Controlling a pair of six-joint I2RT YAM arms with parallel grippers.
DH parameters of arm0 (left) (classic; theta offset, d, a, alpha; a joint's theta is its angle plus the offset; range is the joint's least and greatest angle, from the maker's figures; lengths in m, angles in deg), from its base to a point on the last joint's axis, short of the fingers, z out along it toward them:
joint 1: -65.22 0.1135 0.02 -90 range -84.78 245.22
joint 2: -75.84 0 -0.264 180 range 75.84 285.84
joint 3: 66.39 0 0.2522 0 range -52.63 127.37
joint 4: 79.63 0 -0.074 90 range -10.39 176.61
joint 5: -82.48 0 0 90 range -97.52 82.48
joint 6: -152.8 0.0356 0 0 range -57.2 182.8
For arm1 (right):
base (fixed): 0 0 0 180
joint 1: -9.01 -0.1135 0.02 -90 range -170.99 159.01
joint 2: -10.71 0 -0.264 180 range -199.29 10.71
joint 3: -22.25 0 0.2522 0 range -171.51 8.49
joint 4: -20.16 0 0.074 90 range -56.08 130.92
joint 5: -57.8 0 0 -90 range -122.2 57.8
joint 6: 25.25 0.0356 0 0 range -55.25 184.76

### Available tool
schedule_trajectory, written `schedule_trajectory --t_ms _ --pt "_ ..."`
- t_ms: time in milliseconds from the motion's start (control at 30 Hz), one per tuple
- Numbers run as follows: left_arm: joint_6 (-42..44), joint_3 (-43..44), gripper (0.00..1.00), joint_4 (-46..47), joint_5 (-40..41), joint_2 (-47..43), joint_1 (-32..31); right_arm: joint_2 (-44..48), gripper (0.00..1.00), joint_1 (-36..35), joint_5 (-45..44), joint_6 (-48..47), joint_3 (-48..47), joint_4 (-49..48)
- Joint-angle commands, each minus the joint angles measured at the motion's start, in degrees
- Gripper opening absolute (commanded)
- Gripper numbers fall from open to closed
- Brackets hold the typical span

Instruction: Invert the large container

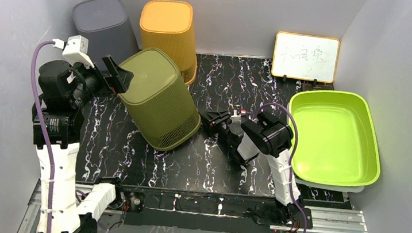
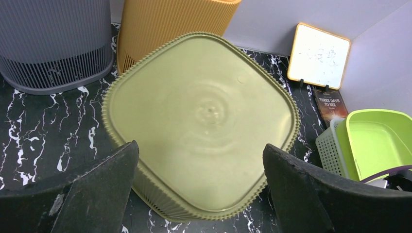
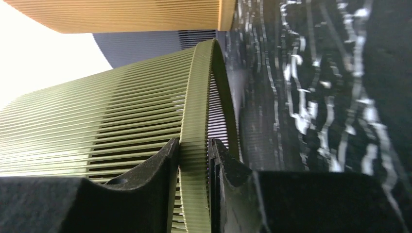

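The large container [image 1: 159,97] is olive green and ribbed. It stands tilted on the black marbled table, with its closed base [image 2: 204,97] facing up and left and its open rim low on the right. My left gripper [image 1: 118,75] hovers at the base's near edge with its jaws spread wide [image 2: 200,145], and nothing lies between them. My right gripper [image 1: 206,118] has its fingers [image 3: 167,160] close on either side of the rim band [image 3: 194,111], one outside the wall and one inside. The ribbed side [image 3: 97,121] fills the left of the right wrist view.
An orange container [image 1: 169,29] and a grey one [image 1: 101,21] stand behind the olive one, close to it. A whiteboard [image 1: 305,56] leans on the back wall. A lime tray [image 1: 334,136] sits on a white basket [image 2: 330,145] at the right. Walls close in both sides.
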Motion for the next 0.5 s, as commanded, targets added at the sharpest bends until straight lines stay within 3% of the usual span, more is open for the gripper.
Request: schedule_trajectory --t_ms 0,167,467 --pt "0.71 -0.55 0.98 1.47 0.39 -1.14 -0.18 -2.27 0.23 1.13 2.09 -2.12 2.68 -18.14" --pt "0.86 -1.53 0.98 1.66 1.59 -1.99 -0.15 -0.56 0.24 1.51 3.73 -6.34 2.54 -12.0" --pt "1.3 -4.95 0.98 1.24 4.04 -3.5 -0.19 13.01 0.26 1.85 2.98 -26.61 -1.4 23.1"
